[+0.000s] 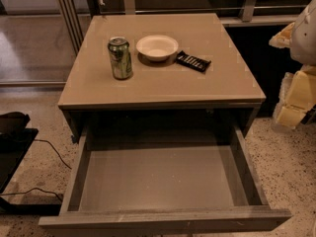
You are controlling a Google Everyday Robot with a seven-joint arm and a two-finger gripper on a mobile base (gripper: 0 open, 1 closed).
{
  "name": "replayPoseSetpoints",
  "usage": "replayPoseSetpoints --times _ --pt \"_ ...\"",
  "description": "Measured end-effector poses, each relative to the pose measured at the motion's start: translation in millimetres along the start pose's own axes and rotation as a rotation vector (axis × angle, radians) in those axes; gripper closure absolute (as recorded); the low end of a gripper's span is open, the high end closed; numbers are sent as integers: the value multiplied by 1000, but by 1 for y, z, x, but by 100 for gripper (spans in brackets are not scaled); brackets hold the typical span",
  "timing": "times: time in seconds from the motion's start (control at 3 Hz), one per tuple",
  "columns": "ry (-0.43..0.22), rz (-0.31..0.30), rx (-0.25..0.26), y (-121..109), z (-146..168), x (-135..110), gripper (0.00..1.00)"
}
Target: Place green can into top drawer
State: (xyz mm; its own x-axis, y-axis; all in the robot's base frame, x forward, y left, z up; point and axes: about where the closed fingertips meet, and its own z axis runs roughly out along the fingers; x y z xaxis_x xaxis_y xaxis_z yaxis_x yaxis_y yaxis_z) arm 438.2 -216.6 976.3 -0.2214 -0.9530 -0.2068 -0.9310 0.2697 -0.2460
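Grasp not yet begun: can [120,58] stands upper left on counter [197,88], drawer [163,177] open below, and the gripper [295,100] at right edge, fully open, must next reach the can.

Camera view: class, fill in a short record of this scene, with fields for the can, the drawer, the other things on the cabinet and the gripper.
green can: upright on the cabinet top, left side, not held
top drawer: pulled open, nothing seen inside
white bowl: just right of the can
dark packet: flat, just right of the bowl
gripper: right edge of view, beside the cabinet, away from the can
task state: can not yet in drawer
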Motion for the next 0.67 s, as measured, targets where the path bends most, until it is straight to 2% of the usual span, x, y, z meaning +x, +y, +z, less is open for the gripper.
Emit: replayPoseSetpoints --times 0.67 --pt "-18 6 9 -6 1 -4 0"
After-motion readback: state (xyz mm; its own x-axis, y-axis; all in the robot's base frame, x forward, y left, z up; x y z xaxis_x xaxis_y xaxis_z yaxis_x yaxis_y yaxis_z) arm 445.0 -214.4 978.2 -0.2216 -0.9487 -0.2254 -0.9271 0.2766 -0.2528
